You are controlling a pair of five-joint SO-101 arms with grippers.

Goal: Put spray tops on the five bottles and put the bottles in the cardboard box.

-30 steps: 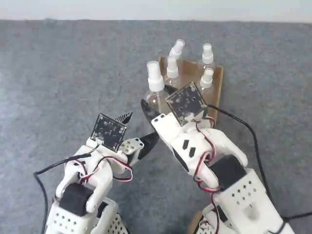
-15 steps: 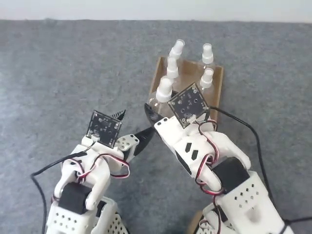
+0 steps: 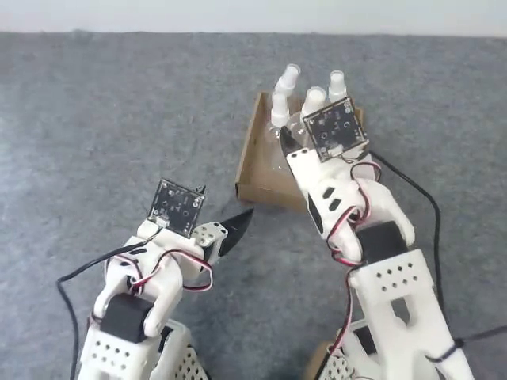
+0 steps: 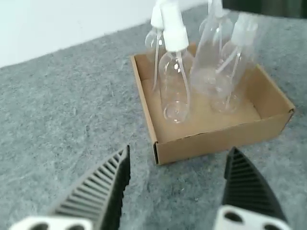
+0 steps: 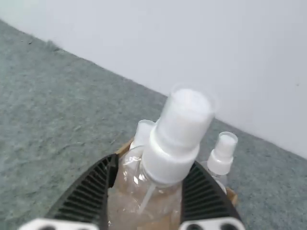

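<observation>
One clear plastic bottle with a white spray top [image 5: 178,125] is clamped between the fingers of the right gripper [image 5: 153,167], at the open brown cardboard box [image 3: 252,162]. Whether its base touches the box floor cannot be told. Four more such bottles [image 4: 173,81] stand inside the box, close beside it. The left gripper [image 3: 226,201] hangs low over the grey felt-like surface [image 3: 119,119], near the box's front wall, fingers spread wide and holding nothing.

The cardboard box [image 3: 252,162] is set on the worktop [image 3: 119,119], bottles [image 4: 175,81] stood inside, 1 bottle [image 5: 177,129] gripped there by the right hand [image 5: 152,165]. The left hand [image 4: 181,152] is placed before the cardboard box.
</observation>
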